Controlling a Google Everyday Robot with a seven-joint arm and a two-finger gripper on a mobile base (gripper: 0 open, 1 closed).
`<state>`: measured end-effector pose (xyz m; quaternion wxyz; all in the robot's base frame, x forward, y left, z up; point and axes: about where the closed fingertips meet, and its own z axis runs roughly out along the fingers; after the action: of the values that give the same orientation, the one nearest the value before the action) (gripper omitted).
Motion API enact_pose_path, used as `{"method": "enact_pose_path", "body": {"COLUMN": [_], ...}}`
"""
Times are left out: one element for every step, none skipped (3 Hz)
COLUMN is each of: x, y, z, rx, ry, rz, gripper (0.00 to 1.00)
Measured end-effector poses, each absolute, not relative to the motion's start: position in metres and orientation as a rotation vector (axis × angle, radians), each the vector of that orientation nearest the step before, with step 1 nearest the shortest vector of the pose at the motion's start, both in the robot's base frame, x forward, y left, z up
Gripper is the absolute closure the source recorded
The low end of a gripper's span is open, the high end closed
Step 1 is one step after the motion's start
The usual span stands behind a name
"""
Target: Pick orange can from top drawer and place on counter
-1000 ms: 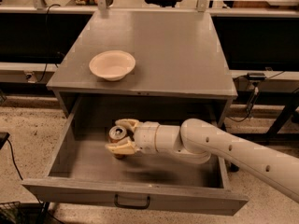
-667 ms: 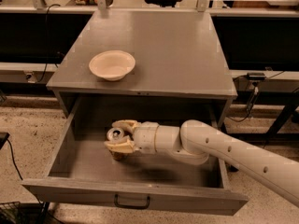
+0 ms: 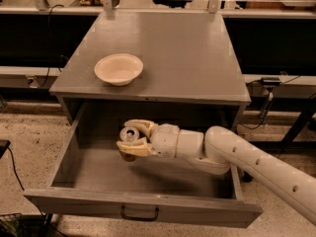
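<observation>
Status, single camera view:

- 1 orange can (image 3: 129, 134): inside the top drawer (image 3: 74, 201), around 10 o'clock from the drawer's centre, toward the back-left. Upright, with the silver top and pull tab facing up. Only a strip of the orange-brown label shows below the lower finger.
- 1 pincer (image 3: 124, 135): inside the drawer, closed on the can. It has 2 cream fingers (image 3: 134, 147), one on the far side of the can and one on the near side, both touching it. The can sits between them.
- Can't tell whether the can's base touches the drawer floor. A dark shadow lies on the floor to the right of the can, below the pincer.
- 1 arm (image 3: 256, 162): white and segmented. It comes in from 4 o'clock of the view, crosses over the drawer's right wall and runs roughly level toward 9 o'clock.
- 1 drawer, pulled well out toward 6 o'clock. Apart from the can and pincer, the interior shows bare grey floor.
- 1 dark handle (image 3: 140, 214): at 6 o'clock on the front panel, centred.
- 1 worktop (image 3: 177, 48): grey cabinet top directly above the drawer opening. The can isn't on it.
- 1 cream bowl (image 3: 118, 68): on the worktop at about 8 o'clock from its centre, near the front-left edge, upright. It is well apart from the can, on the level above.
</observation>
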<state>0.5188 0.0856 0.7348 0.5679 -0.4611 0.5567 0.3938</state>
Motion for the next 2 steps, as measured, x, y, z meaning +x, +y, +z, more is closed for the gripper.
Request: {"method": "enact_pose_path", "body": {"x": [0.509, 0.504], "y": [0.050, 0.014], "z": [0.768, 0.796], "rx": [-1.091, -1.109], "ry": [1.288, 1.286], "rz": [0.860, 0.799], "gripper": [1.00, 1.00]}}
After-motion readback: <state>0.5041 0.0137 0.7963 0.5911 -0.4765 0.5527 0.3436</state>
